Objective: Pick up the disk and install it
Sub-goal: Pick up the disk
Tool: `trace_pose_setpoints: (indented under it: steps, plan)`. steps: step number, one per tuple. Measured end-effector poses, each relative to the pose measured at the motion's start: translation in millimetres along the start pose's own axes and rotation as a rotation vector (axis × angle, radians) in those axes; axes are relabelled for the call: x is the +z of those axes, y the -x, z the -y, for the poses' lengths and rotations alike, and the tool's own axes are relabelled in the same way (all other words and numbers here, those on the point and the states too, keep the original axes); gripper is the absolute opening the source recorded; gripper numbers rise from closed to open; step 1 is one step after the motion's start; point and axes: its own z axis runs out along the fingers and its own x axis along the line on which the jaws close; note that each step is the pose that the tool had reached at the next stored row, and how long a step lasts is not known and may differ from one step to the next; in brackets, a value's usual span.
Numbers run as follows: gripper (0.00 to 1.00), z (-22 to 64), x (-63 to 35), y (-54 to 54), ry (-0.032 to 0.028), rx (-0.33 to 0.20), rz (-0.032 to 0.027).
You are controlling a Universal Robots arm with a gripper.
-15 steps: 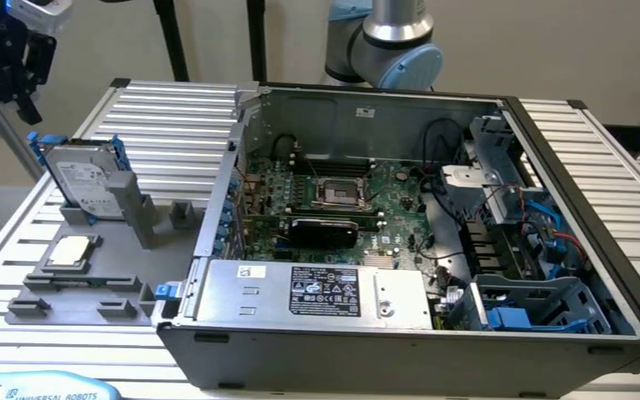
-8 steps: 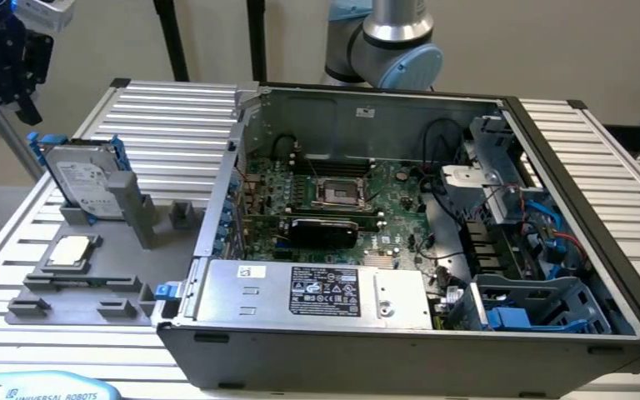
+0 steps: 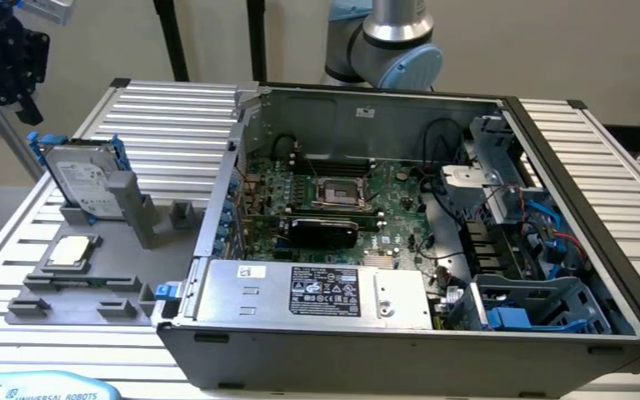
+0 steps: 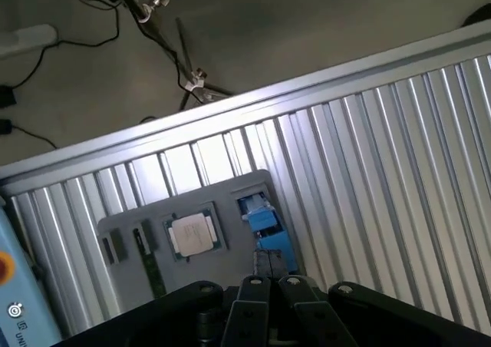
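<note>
The pincer [image 4: 272, 285] is fully closed, its 2 fingers pressed together with nothing between them. It hangs in the air over the disk's end of the grey fixture at the exterior view's left. The disk [image 3: 81, 177] stands upright on edge in a slot of the grey fixture [image 3: 87, 287], below the pincer and apart from it. 1 CPU chip [image 3: 69, 251] lies flat on the same fixture, nearer the camera. The open computer case [image 3: 409, 358] sits to the exterior view's right, its blue drive cage [image 3: 537, 304] in the near right corner.
</note>
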Motion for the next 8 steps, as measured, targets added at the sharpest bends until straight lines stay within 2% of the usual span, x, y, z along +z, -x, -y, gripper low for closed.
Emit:
trace_pose_setpoints:
  steps: [3,8]
  plan:
    - [0.11,0.0,0.0,0.0,-0.0009,-0.041,0.0011]
    - [0.11,0.0,0.4,0.0,-0.0005,-0.126,-0.0018]
